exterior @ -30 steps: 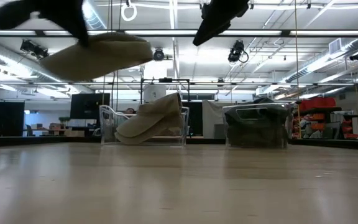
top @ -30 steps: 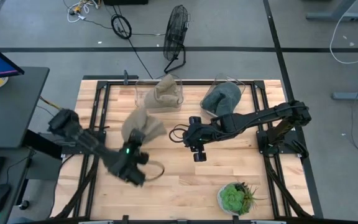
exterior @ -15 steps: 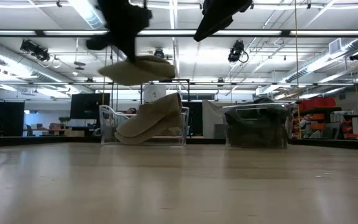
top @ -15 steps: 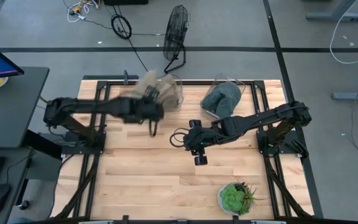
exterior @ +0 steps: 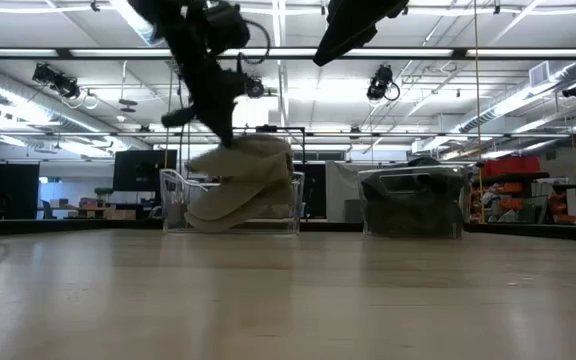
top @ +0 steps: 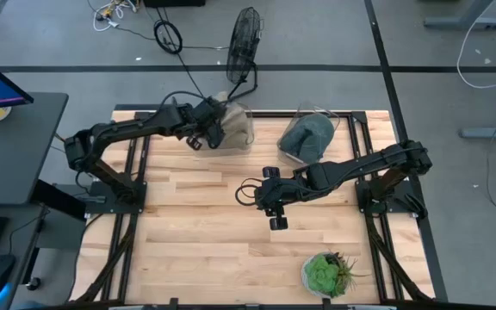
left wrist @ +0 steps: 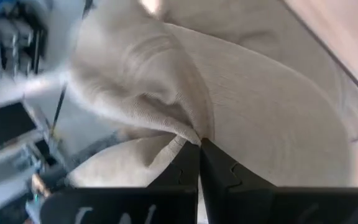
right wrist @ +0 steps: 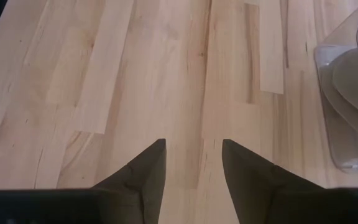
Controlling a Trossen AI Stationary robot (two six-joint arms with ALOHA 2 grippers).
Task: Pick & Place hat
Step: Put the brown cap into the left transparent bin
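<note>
Fingers of your left gripper (left wrist: pixel 199 144) were clamped on the beige hat (left wrist: pixel 241 106) over the clear bin (top: pixel 231 129); your right gripper (right wrist: pixel 191 155) (fingers apart) hovered in front of the bins, above the tabletop (top: pixel 222 241).

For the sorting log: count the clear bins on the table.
2: one bin at the far edge holding beige hats, under the left arm's fingers; another bin beside it holding grey hats.

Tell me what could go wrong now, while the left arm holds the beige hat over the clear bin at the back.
1. The left pincer is shut on the beige hat, pinching only a fold, so the fabric might slip early or snag on release.
2. The clear bin already holds a pile that rises above its rim, so the hat may slide out.
3. The right pincer waits open over the table, away from this.
</note>
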